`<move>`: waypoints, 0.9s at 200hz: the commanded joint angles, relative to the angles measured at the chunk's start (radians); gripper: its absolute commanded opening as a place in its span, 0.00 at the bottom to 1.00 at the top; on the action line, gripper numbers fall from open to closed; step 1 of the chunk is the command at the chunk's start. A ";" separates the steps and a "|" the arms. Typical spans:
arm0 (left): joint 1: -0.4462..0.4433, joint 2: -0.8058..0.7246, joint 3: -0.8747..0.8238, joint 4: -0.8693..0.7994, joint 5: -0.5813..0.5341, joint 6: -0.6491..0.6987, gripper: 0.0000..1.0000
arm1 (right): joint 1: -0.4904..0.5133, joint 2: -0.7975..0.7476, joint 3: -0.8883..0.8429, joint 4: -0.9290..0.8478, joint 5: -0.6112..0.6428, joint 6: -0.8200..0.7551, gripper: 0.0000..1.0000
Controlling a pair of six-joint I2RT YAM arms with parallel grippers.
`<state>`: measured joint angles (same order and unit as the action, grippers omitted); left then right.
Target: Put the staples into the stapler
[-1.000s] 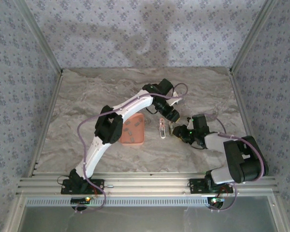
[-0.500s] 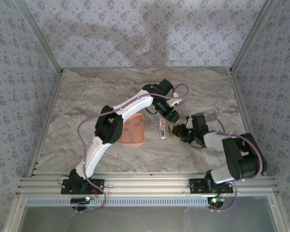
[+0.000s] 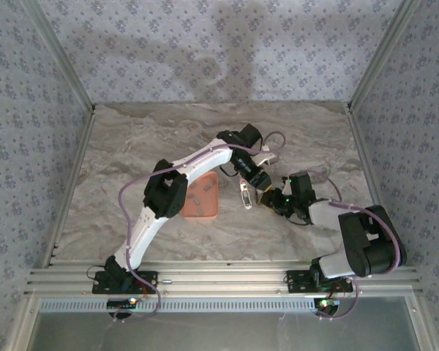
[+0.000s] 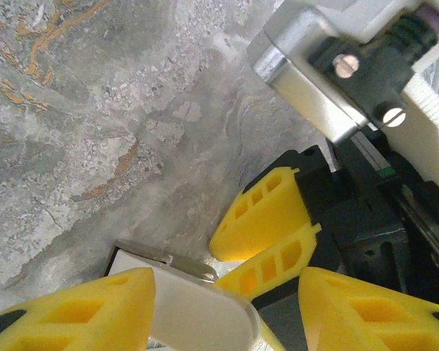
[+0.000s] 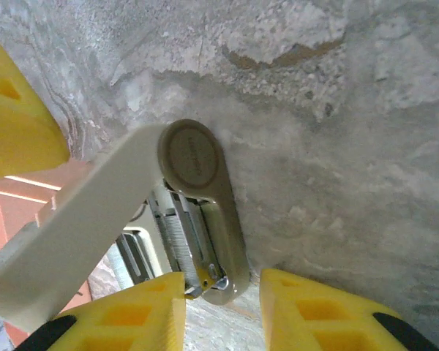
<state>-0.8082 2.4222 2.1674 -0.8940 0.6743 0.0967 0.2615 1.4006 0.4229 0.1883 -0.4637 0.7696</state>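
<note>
The stapler (image 3: 246,194) lies open on the counter (image 3: 132,146) between the arms. The staples (image 3: 197,193) sit loose in the tray (image 3: 205,211) just to its left, none of them gripped. The left jaws stand wide astride the raised lid (image 5: 95,205), with one pad (image 4: 80,307) against it. The right jaws are narrow around the end of the base (image 5: 233,241), and I cannot tell whether they pinch it. The likely trouble is the lid: it is smooth, rounded cream plastic against wedge-shaped yellow pads, so it could slip free and drop over the channel (image 5: 181,234). The base looks light on the marbled grey surface, so an off-centre push could spin it away. The two sets of jaws also crowd each other and could collide. The staples are tiny dull-grey metal bars, thin and flat, and easy to fumble against the pink tray's low wall. The channel shows ribbed bright metal, and I cannot tell whether it already holds staples.
</note>
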 commanded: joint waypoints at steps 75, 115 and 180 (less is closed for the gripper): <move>-0.018 -0.151 -0.079 0.065 0.025 -0.036 0.55 | 0.002 -0.260 0.006 -0.238 0.077 -0.044 0.40; -0.012 -0.203 -0.112 0.097 -0.016 -0.057 0.56 | 0.001 -0.306 0.056 -0.284 0.075 -0.049 0.46; 0.023 -0.274 -0.212 0.166 -0.045 -0.095 0.56 | 0.027 -0.174 0.113 -0.235 0.032 -0.054 0.49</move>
<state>-0.7990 2.2024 1.9770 -0.7559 0.6373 0.0166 0.2737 1.1835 0.5018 -0.0555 -0.4088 0.7330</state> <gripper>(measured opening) 0.562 0.486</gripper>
